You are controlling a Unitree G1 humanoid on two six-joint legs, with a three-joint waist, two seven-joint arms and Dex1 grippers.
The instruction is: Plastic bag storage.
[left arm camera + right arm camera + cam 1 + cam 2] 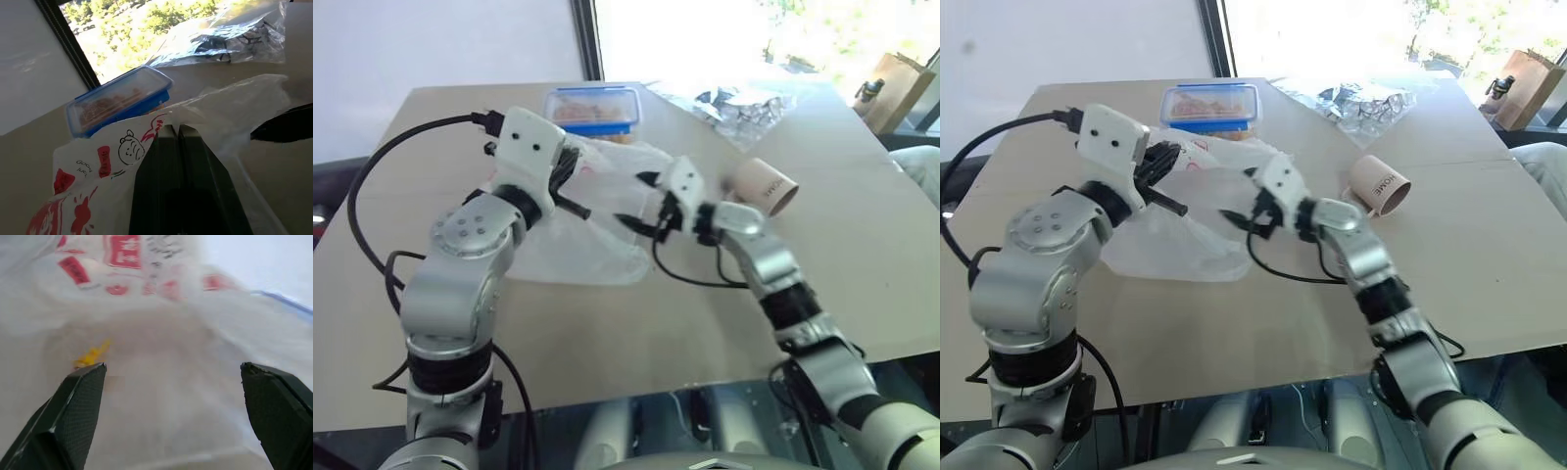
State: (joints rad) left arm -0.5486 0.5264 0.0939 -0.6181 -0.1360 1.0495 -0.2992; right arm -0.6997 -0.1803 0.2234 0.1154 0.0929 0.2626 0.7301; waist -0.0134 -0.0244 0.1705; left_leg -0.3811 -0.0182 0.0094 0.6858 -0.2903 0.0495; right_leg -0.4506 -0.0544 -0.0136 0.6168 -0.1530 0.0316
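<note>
1. Head views: the plastic bag (592,230) lies spread on the tabletop (862,255), near the middle and closer to the far edge. It is thin, translucent and white, and part of it is lifted up to the left gripper (570,166). The two black fingers of this gripper are pressed together on the upper fold of the bag. The right gripper (636,201) is just beside the bag, on its right side, with the fingers spread wide apart and nothing between them. A blue-lidded food box (593,108) stands at the far edge, just behind the bag. A crumpled clear wrapper (744,103) lies near the far right corner. A beige mug lies on its side to the right of the right gripper, apart from the bag.

2. Left wrist view: the fingers (168,161) are closed together, and the bag (98,186) is pinched at their tips. The bag shows red patches and a small cartoon face. Behind it is the food box (117,100) with something brown inside, and farther away the wrapper (230,36).

3. Right wrist view: both fingertips (80,401) stand far apart and hold nothing. Past them is the white film of the bag (161,347), with red printed patches and a small yellow mark.
</note>
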